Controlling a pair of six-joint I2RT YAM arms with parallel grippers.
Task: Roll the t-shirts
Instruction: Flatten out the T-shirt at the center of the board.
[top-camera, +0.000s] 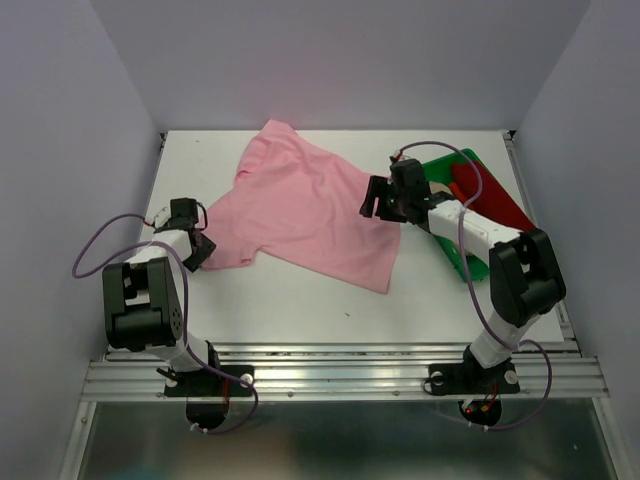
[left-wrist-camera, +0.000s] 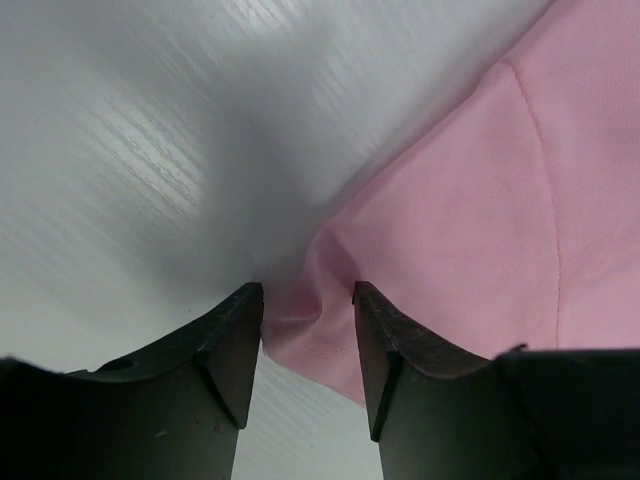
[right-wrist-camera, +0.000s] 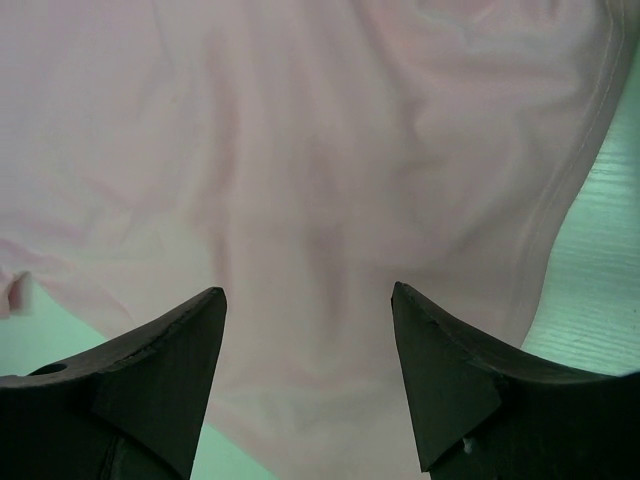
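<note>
- Pink t-shirt (top-camera: 300, 210) sprawls askew and rumpled across the white surface (top-camera: 300, 315) in the overhead view. A dark red t-shirt (top-camera: 492, 196) lies in the green tray (top-camera: 475, 268) at the right edge. The left hand (top-camera: 195, 247) sits at the pink shirt's near-left corner, and the right hand (top-camera: 381, 198) hangs over its right side, just beside the tray. By the look of it, the job is at the flattening stage: the cloth needs squaring up before any roll can begin.
- Left wrist view: the fingers (left-wrist-camera: 225, 345) stand parted on either side of a small raised fold at the corner of the pink cloth, with bare surface to the left. No squeeze shows yet. A good grasp would take that fold deep between the pads, not just its lip, which could slip free under a pull.
- Right wrist view: the fingers (right-wrist-camera: 455, 375) are spread wide and released, with nothing between them, above wrinkled pink cloth whose stitched edge runs down the right side. The sound move is to come down near that edge and catch the cloth cleanly. Both hands then draw apart evenly and low to the surface, so the shirt settles flat rather than bunching.
</note>
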